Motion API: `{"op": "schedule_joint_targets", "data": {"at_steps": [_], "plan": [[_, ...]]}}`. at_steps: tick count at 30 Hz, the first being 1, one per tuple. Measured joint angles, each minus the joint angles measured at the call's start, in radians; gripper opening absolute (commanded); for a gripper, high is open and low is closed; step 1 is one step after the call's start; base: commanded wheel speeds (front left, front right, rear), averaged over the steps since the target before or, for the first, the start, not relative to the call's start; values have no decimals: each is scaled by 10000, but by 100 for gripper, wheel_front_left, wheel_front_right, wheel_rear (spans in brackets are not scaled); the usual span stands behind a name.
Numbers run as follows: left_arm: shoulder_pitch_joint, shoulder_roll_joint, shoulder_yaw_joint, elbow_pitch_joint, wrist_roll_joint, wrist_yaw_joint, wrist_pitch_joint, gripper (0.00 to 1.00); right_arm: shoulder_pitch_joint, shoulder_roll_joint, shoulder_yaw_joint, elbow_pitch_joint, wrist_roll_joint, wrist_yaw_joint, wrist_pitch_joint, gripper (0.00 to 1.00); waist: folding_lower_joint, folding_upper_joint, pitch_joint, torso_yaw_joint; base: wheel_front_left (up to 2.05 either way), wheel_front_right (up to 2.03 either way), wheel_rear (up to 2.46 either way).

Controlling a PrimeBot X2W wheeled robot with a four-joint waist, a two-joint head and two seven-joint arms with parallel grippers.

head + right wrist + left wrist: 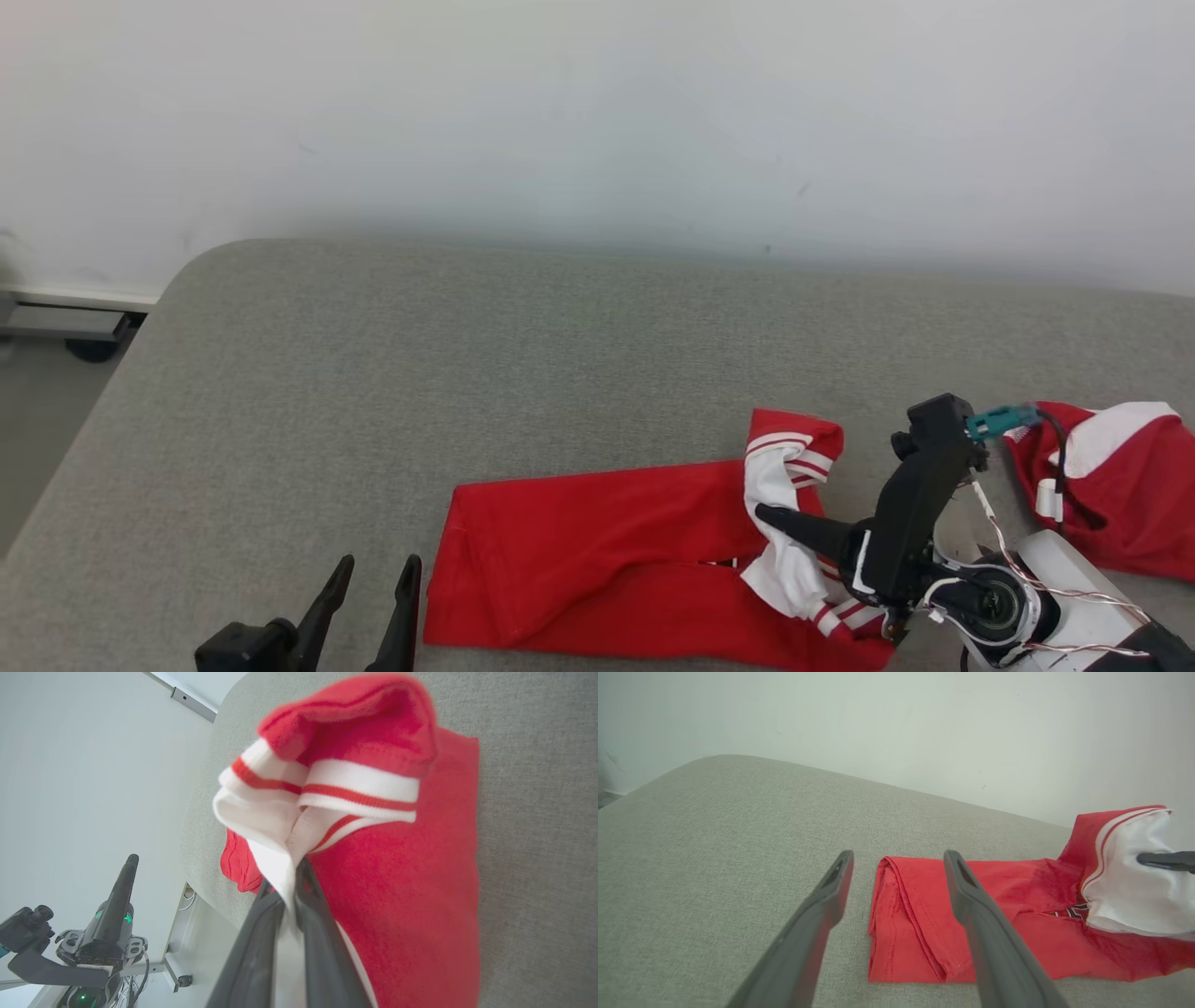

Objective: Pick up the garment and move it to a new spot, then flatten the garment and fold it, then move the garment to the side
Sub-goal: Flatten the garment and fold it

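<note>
A second red-and-white piece of clothing [1120, 495] is lying bunched at the right edge of the tabletop [467, 355], well apart from the garment [597, 560], with the right arm's wrist sitting between the two. The tabletop is wearing a grey woven covering with a rounded far-left corner. A plain white wall [597, 112] is rising behind it, and a strip of floor [37, 439] with a dark caster [91, 350] is showing at the left. The garment, red with white striped cuffs, is lying stretched along the front of the tabletop. The right gripper [761, 511] is reaching in from the right, its fingers clenched on the white fabric and holding that end raised. The left gripper [378, 565] is hovering low just left of the garment's folded end, its fingers spread wide and grasping nothing.
</note>
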Motion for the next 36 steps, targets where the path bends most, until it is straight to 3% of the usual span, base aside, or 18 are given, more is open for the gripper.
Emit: {"op": "schedule_joint_targets", "data": {"at_steps": [7, 13, 22, 36], "plan": [[-69, -276, -140, 174, 0, -42, 2, 100, -449, 330, 94, -265, 199, -844, 460, 0, 0, 0, 68, 484, 0, 0, 0], [-118, -385, -224, 318, 0, -100, 13, 100, -797, 690, 328, -247, 224, -1275, 819, 0, 0, 0, 161, 946, 0, 0, 0], [-386, -654, -393, 564, 0, -268, 13, 100, -1394, 1214, 416, 395, 94, -1536, 849, 0, 0, 0, 344, 1580, 0, 0, 0], [-696, -901, -376, 903, -10, -357, 13, 100, -2317, 2046, 439, 1841, -259, -1578, 709, 0, 0, 0, 529, 2309, 0, 0, 0]]}}
